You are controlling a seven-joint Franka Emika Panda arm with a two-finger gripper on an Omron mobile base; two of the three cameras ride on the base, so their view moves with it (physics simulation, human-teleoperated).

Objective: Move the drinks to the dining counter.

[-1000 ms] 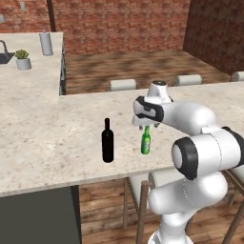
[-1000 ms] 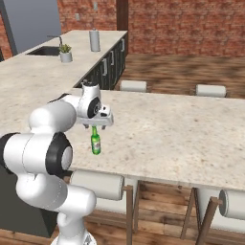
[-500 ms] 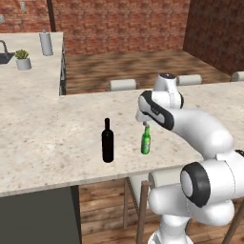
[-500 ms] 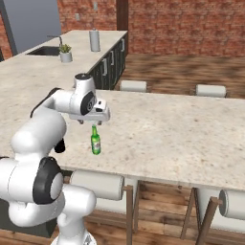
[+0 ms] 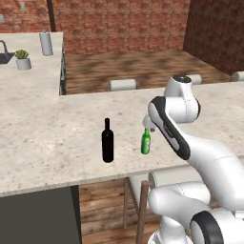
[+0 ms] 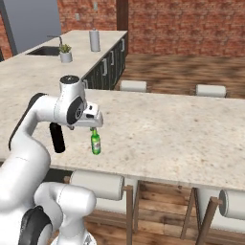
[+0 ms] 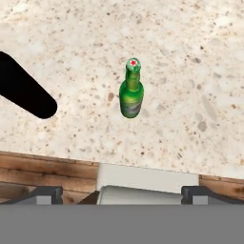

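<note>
Green bottle (image 5: 146,142) upright on dining counter (image 5: 57,128), black wine bottle (image 5: 107,141) near.

A glossy white robot arm (image 5: 190,143) made of rounded, tube-like segments, with dark grey rings at its joints, a dark round cap on one joint and two small dark finger tips (image 7: 47,193)

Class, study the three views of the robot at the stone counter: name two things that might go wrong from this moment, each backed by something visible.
1. The green bottle stands upright close to the dining counter front edge, just ahead of the open hand. A careless swing might topple it toward the stools.
2. The black wine bottle stands upright beside it, near the same edge, with the arm's link passing in front of it in the right base view; a sweep might knock it.
</note>
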